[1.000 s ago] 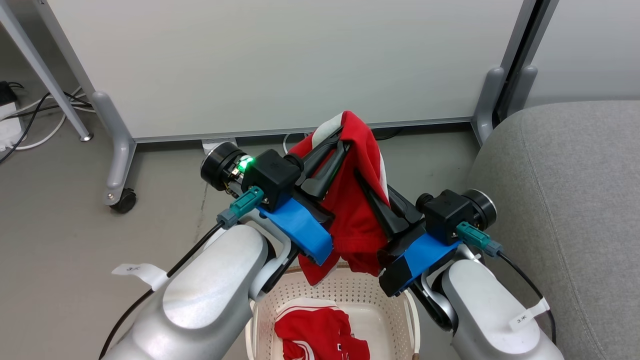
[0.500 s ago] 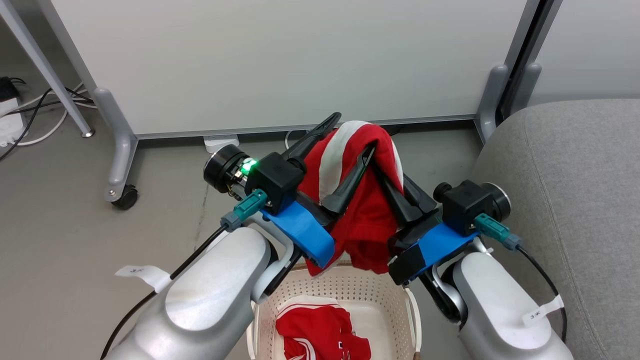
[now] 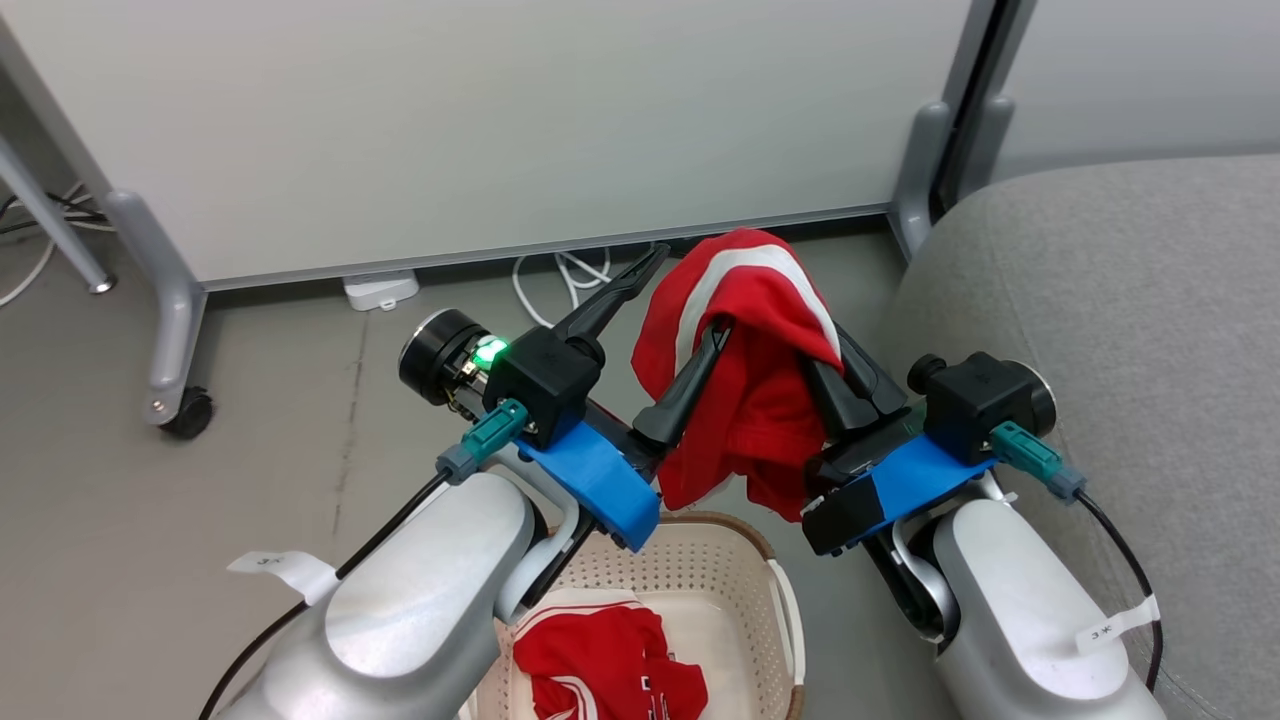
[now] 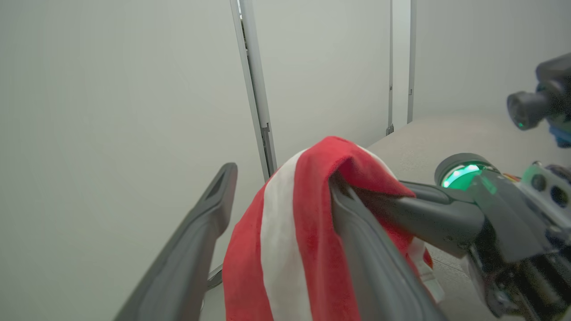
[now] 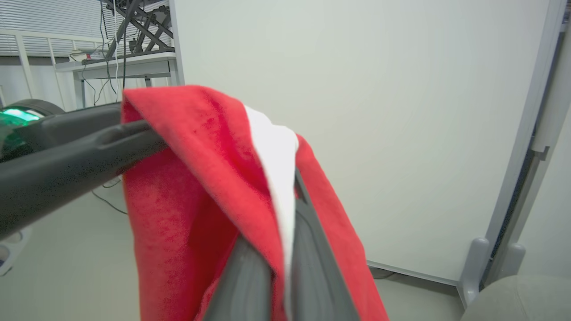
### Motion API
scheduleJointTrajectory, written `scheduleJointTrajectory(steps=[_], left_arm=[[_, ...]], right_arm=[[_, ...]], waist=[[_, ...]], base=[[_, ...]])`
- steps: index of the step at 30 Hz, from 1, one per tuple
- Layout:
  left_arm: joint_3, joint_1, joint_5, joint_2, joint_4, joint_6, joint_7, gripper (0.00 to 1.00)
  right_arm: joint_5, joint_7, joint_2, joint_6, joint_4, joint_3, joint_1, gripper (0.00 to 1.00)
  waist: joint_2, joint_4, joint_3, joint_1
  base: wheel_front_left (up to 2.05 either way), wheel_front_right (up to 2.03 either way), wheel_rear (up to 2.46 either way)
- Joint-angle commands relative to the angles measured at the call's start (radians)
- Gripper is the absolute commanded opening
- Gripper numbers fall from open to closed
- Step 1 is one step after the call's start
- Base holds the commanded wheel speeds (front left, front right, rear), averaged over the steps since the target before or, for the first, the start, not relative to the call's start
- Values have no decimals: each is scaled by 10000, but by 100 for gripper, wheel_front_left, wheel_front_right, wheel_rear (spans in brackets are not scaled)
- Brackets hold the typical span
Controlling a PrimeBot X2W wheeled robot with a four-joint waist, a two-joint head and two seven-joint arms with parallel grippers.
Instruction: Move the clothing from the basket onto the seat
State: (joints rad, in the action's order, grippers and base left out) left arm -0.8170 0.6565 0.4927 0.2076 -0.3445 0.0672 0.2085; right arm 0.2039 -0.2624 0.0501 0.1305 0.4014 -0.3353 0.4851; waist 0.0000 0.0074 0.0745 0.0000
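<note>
Right gripper [image 3: 845, 385] clamped on a red jersey [image 3: 750, 400] held above the basket [image 3: 700, 560], beside the seat [image 3: 1100, 300], left gripper [image 3: 688, 292] spread wide, one finger under the cloth, second jersey [image 3: 600, 670] in the basket

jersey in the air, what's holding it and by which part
The right gripper is shut on the jersey at its top fold, beside the white stripe; the rest hangs down. The left gripper is open, the fold only draped over one finger.
</note>
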Motion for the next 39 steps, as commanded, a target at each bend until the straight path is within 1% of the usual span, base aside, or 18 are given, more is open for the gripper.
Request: scheduleJointTrajectory(steps=[1,24,39], left_arm=[[3,-105,14,34,29,-36,53,100],[-328,-85,-165,246,175,-145,154,100],[-672,123,-268,77,92,-77,232,100]], right_arm=[[-63,-38,7,5,-75,74,-110,0],[-938,-38,5,5,-1128,1757,-663,0],[-1150,-38,3,5,-1689,2700,-1222,0]], waist=[[0,-231,62,0],[0,-2011,610,0],[0,-3354,1008,0]], base=[[0,0,0],[0,0,0],[0,0,0]])
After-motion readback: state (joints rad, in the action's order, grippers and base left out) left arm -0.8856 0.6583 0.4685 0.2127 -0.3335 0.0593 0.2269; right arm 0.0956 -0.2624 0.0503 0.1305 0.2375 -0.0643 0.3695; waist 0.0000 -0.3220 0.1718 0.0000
